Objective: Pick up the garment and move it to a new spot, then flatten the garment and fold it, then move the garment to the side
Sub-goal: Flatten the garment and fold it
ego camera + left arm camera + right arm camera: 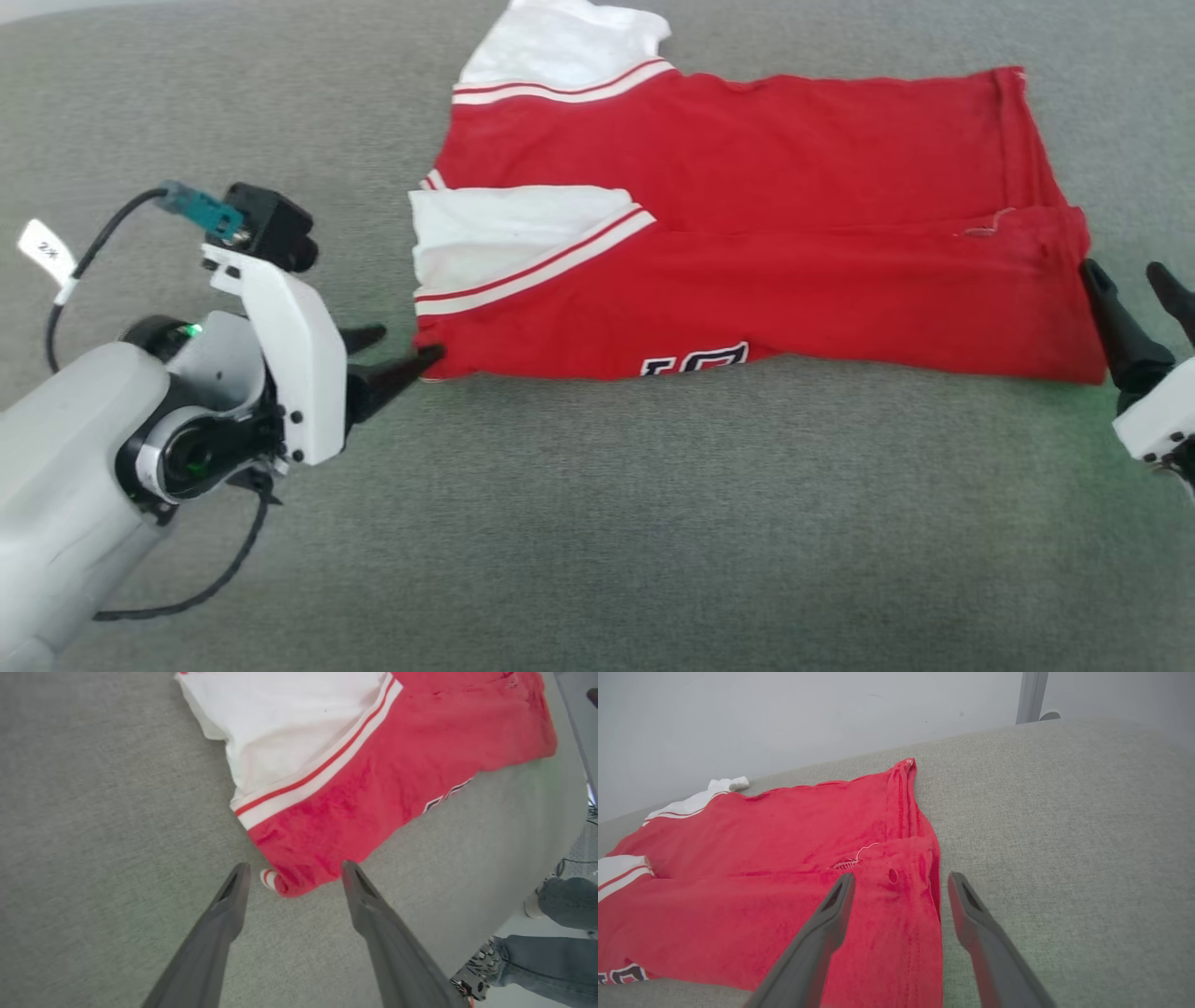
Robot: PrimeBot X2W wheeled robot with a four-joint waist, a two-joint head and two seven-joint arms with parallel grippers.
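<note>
The garment is laid lengthwise across centre frame; the left gripper and right gripper are spread wide, empty, at its ends.

You'll see the garment lying folded flat on the grey fabric surface: red body, white sleeves with white-and-red striped trim at the robot's left end, dark-edged white lettering peeking out along the near fold

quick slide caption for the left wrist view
Open left gripper with its fingers either side of the near corner of the folded red-and-white garment on the grey fabric surface.
</note>
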